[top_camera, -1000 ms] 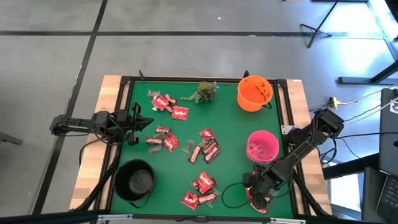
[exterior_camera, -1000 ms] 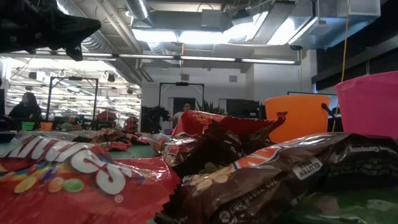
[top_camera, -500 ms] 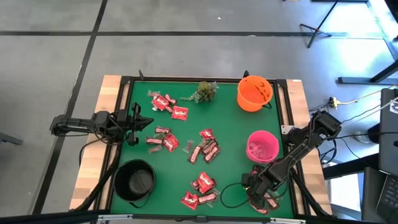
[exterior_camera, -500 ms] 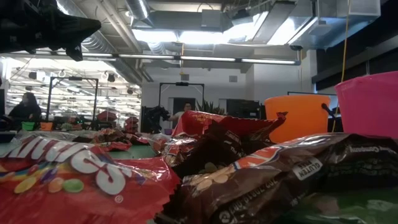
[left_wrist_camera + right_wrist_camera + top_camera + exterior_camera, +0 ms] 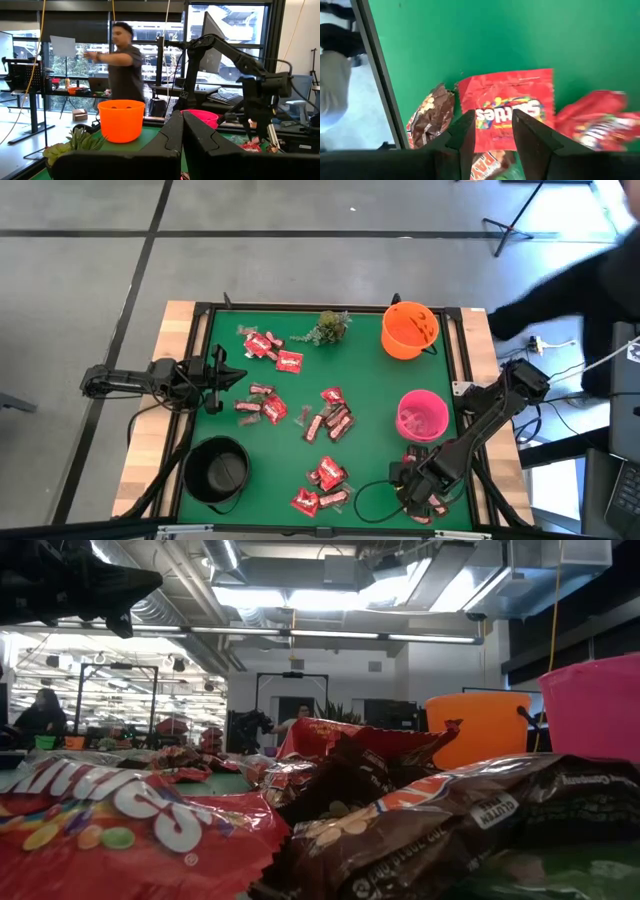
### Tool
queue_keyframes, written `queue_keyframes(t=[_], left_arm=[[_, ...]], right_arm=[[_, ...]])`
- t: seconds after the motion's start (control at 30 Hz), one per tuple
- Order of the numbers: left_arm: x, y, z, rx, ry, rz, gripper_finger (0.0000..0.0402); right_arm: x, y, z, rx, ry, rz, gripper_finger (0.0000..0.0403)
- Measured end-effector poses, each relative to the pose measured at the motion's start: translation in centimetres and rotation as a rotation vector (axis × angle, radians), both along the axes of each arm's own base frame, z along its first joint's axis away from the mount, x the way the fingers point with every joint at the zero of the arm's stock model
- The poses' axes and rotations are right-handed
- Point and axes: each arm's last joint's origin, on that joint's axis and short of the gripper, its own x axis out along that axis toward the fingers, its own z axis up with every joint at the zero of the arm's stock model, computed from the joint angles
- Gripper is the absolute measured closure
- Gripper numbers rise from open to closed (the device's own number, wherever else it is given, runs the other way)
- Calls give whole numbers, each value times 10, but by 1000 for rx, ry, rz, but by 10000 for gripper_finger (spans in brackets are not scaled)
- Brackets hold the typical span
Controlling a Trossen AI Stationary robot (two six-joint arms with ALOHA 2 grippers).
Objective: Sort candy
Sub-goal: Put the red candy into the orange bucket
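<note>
Candy (image 5: 326,420) lies scattered over the green surface (image 5: 370,380), so most sorting is left, I judge. The right end effector (image 5: 490,131) hovers with fingers spread directly above a red packet (image 5: 507,107); a brown bar (image 5: 427,117) lies just beside. The pink bowl (image 5: 422,416) is near it, the orange bowl (image 5: 410,330) and black bowl (image 5: 217,471) farther. The left end effector (image 5: 181,135), pressed together, waits at the left edge.

Around the heap of candy (image 5: 328,423) at the tabletop (image 5: 370,380) middle: one bowl (image 5: 409,330) far right, another (image 5: 422,417) just right, a third (image 5: 217,471) near left. The plant sprig (image 5: 328,327) lies beyond the heap. The right pincer (image 5: 418,502) hangs over packets at the near right; the left pincer (image 5: 238,375) waits left of the heap.
</note>
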Motion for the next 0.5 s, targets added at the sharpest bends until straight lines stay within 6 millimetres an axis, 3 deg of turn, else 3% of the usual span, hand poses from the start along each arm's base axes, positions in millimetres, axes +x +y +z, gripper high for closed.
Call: queue_keyframes(t=[0.27, 0.5], left_arm=[[0, 0, 0, 0, 0, 0, 401], [0, 0, 0, 0, 0, 0, 401]], right_arm=[[2, 1, 9, -26, -22, 10, 269], [1, -2, 9, -66, -23, 28, 199]])
